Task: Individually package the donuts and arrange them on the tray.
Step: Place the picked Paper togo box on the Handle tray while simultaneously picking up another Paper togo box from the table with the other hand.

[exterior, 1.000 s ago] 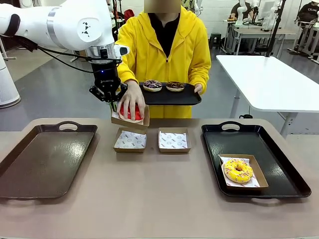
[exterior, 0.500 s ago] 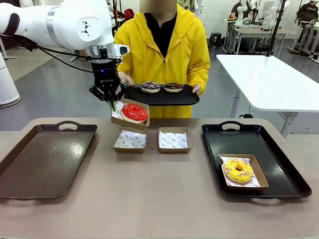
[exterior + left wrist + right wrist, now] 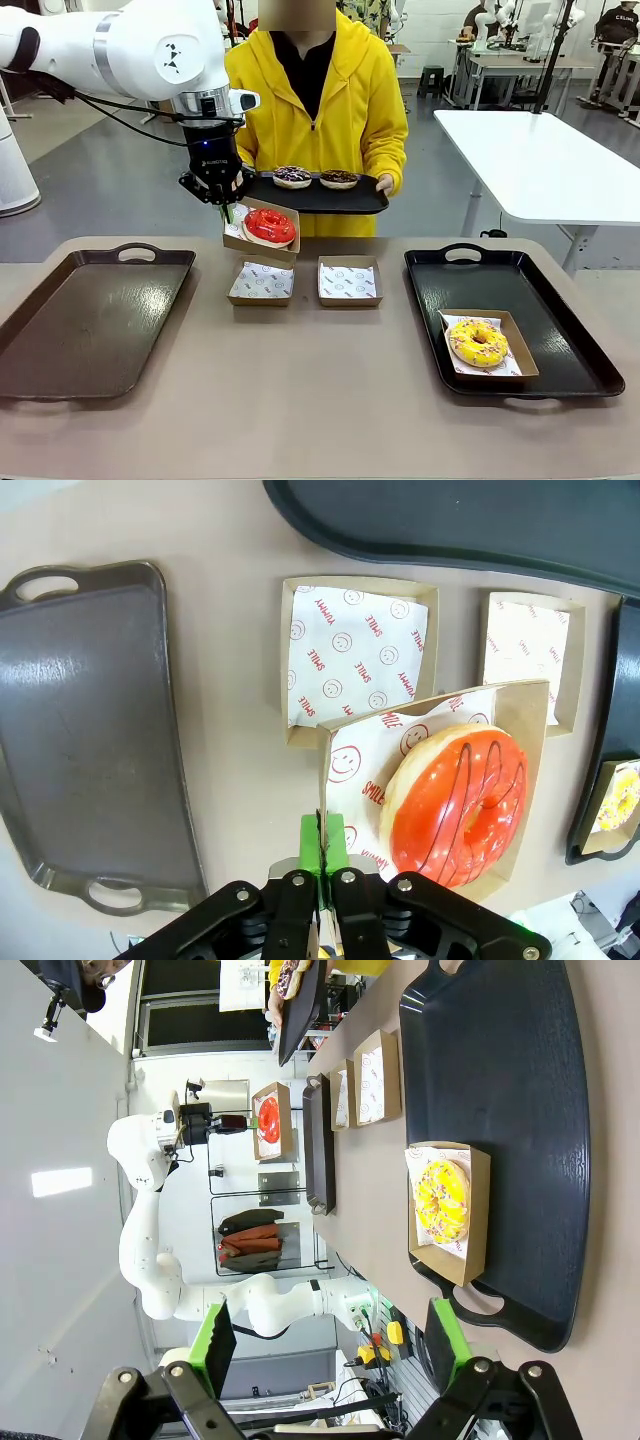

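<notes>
Box (image 3: 255, 247) rim pinched in clenched left gripper (image 3: 227, 210), red donut (image 3: 270, 225) inside; right gripper (image 3: 330, 1345) released. We see brown tray (image 3: 85, 320) free; person's hand left the donut.

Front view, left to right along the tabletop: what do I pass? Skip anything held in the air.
Brown tray → paper-lined box → second paper-lined box → black tray, with the boxed yellow-iced donut sitting in its left half.

ref empty boxes (image 3: 349, 281) | left: left tray (image 3: 90, 320) | right: right tray (image 3: 480, 285) holding boxed donut (image 3: 477, 343) | above: raised box (image 3: 255, 246) | behind: two donuts (image 3: 292, 177)
</notes>
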